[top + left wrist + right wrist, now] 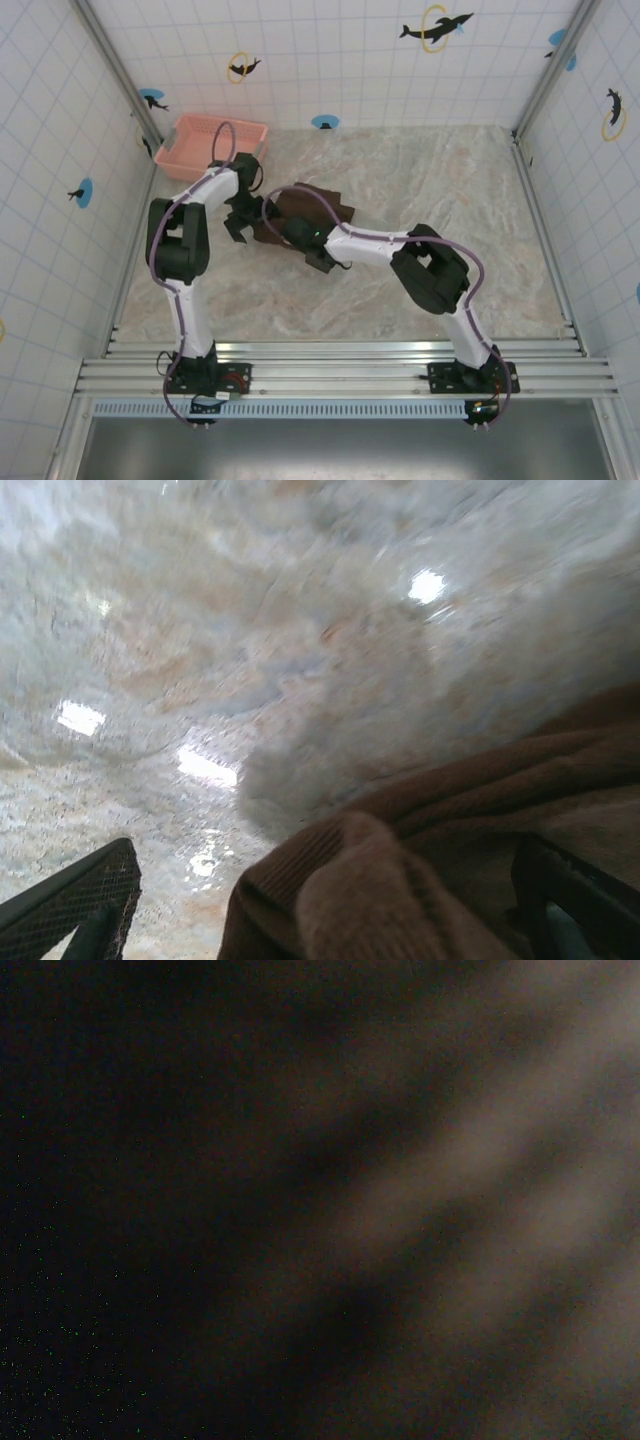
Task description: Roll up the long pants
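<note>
From above, the long pants [318,208] lie bunched left of the table's [450,190] middle, near the pink basket [215,142] in the far left corner. The left gripper [240,228] stands at their left edge, and the right gripper [285,228] is down on the cloth.

Left wrist: the fingers [80,895] are spread wide, with a brown fold of the pants [420,830] between them.

Right wrist: too dark and blurred to tell whether that claw is parted or closed.

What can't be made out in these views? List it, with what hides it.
- Right wrist view: dark and blurred throughout, so whether the right tool is open or shut is unreadable.
- Top view: the arms cover part of the pants, which are small here. How far they are rolled is unclear.
- Left wrist view: the bottom edge cuts off the left tool's fingers, and blur smears the table.
</note>
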You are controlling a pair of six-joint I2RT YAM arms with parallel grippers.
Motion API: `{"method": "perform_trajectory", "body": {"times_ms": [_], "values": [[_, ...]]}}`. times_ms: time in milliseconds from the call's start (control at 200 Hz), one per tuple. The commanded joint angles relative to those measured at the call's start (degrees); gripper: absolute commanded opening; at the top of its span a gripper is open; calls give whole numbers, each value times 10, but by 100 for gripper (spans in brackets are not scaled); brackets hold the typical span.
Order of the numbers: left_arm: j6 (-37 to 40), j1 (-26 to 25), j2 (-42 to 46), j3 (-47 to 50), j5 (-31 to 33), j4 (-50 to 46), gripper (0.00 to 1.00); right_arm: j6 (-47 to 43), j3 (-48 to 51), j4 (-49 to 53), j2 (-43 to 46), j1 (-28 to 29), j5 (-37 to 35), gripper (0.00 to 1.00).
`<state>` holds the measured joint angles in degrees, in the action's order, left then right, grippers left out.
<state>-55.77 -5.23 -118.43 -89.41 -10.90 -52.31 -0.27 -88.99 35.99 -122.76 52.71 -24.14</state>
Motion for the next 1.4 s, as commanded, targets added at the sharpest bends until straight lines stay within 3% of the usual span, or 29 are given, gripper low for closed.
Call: {"method": "perform_trajectory", "body": {"times_ms": [0, 200, 330, 445, 590, 791, 911, 1186, 1396], "values": [[23, 12, 54, 14, 23, 23, 97, -12, 4, 80, -30, -46, 138, 0], [-9, 18, 121, 68, 22, 125, 97, -20, 7, 101, -37, -73, 176, 0], [-41, 50, 163, 116, 8, 215, 97, -22, 15, 108, -34, -71, 173, 0], [-26, 64, 175, 107, -14, 245, 97, -19, 15, 117, -37, -71, 163, 0], [-33, 61, 185, 134, -88, 320, 97, -14, 16, 119, -40, -72, 161, 0], [-130, 63, 216, 280, -186, 537, 97, 3, 15, 119, -45, -74, 171, 0], [-181, 62, 221, 331, -213, 607, 97, 8, 15, 118, -46, -74, 173, 0], [-186, 56, 265, 383, -209, 585, 97, 14, 17, 117, -48, -74, 178, 0], [-185, 30, 242, 367, -194, 552, 97, 15, 8, 119, -54, -70, 176, 0]]}}
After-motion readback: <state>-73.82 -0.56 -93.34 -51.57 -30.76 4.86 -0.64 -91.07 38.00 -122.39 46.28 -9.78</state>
